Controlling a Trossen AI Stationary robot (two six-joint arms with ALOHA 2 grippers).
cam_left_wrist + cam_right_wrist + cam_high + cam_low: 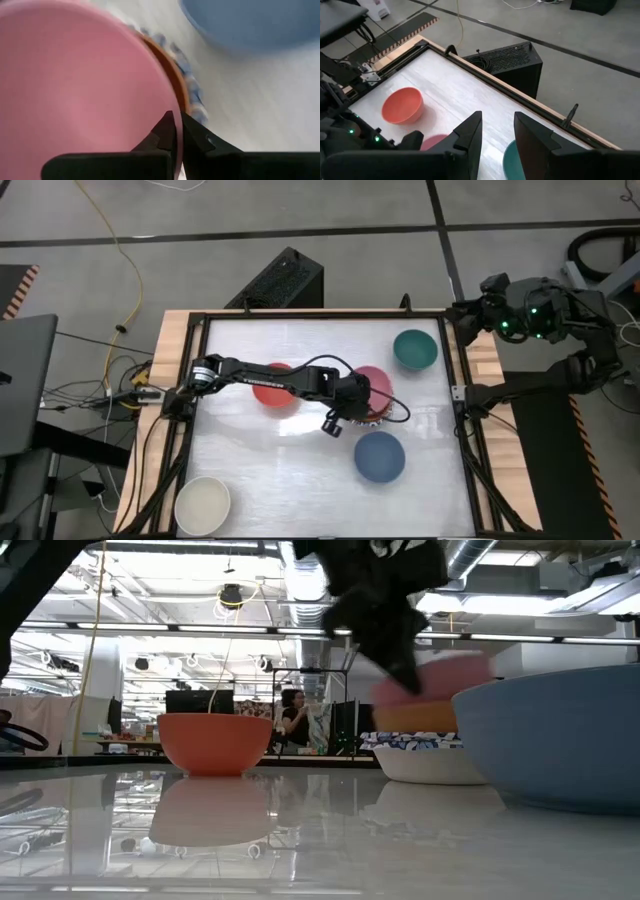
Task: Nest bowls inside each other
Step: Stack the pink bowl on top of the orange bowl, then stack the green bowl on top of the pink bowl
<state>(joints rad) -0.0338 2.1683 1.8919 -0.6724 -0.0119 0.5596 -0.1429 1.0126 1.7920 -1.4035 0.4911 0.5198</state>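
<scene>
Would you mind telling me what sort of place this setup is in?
Probably a large lab or workshop: exposed ceiling ducts and strip lights, a bare concrete floor with trailing cables, and a person at benches behind the table.

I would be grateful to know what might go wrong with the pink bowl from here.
1. The left gripper pinches only the thin rim of the pink bowl, so it could slip or tilt.
2. It sits above a stack of an orange and a patterned bowl; a skewed release might leave it crooked.
3. The blue bowl is close by and could be bumped.
</scene>
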